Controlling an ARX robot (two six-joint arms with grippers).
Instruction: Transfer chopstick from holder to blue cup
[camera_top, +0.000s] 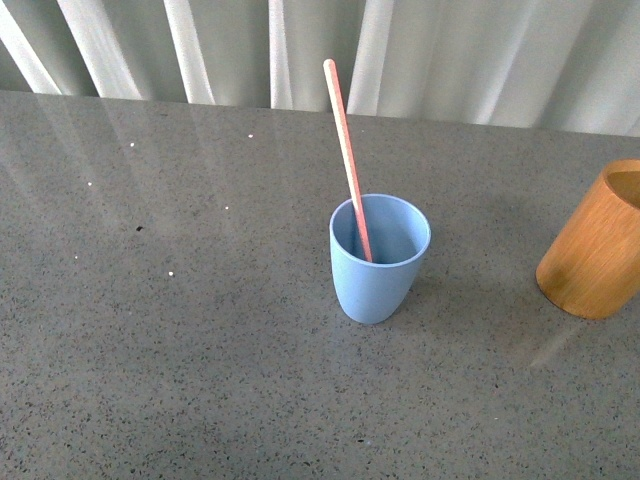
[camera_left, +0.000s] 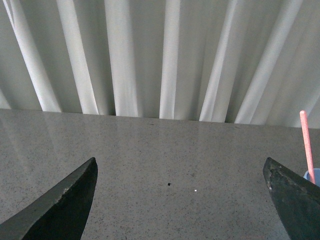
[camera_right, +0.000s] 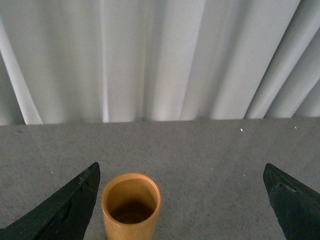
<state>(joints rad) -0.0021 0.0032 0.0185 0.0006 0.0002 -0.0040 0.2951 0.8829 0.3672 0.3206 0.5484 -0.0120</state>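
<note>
Chopstick (camera_top: 348, 160) in pink stands inside the blue cup (camera_top: 378, 262), its lower end resting within the cup and its shaft leaning away from the camera and a little to the left, the rounded top rising well above the rim. The blue cup sits upright on the speckled grey counter (camera_top: 160, 350). To the right of the blue cup, well apart from it and partly cut off by the frame edge, stands the orange-brown wooden holder (camera_top: 595, 245), upright with nothing inside it, as the right wrist view confirms. Pale pleated curtains (camera_top: 450, 50) hang beyond the blue cup, along the counter's far edge. Neither arm appears in the front view. In the left wrist view the left pincer (camera_left: 180, 200) is released, its two dark fingers spread wide over bare counter, the chopstick and a sliver of the blue cup just beside one finger. The right pincer (camera_right: 180, 200) is likewise spread wide, gripping nothing, the holder near one finger.
</note>
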